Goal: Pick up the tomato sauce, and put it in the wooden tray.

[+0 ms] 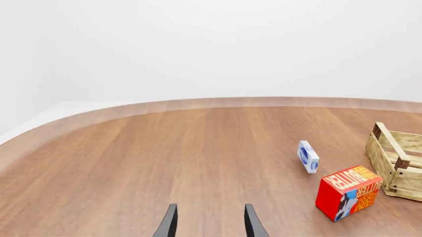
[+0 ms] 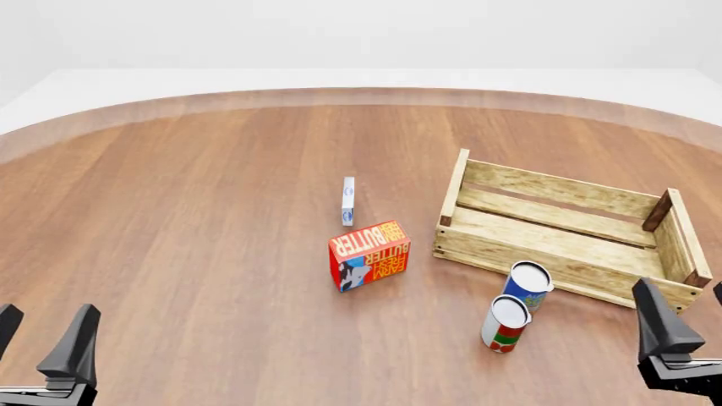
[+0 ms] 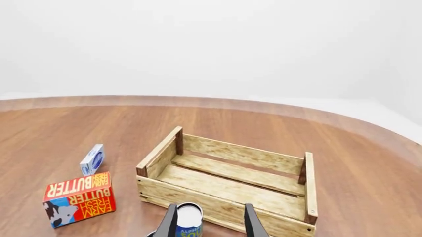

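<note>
Black left gripper [image 2: 40, 342], right gripper [image 2: 682, 317]: both low at near edge, jaws apart, empty.

High front view, two low wrist views

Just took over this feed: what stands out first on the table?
The wooden tray, pale and empty, dominates the right side. Two cans stand close against its near wall: the tomato sauce nearer the arms, a blue-labelled can behind it. A red butter box sits left of the tray.
</note>
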`<act>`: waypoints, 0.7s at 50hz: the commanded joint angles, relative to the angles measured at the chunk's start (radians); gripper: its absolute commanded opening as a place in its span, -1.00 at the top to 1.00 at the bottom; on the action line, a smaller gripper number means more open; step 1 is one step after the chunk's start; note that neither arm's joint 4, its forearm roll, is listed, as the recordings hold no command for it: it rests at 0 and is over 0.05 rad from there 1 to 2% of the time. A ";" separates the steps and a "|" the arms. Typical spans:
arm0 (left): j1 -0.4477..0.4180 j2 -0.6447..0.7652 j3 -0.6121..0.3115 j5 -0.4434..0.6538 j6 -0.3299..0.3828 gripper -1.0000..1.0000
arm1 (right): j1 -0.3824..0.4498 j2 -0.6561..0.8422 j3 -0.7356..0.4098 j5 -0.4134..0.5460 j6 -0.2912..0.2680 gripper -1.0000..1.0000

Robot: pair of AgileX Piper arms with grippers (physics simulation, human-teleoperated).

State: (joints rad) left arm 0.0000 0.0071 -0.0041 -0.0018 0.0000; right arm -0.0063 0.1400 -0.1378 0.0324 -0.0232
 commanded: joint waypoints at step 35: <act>0.000 0.000 0.000 0.000 0.000 -1.00 | 0.206 0.716 -0.794 0.573 0.270 -1.00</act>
State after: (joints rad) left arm 0.0000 0.0075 -0.0043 -0.0019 0.0000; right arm 0.1529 0.7538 -0.8423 0.5067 0.1843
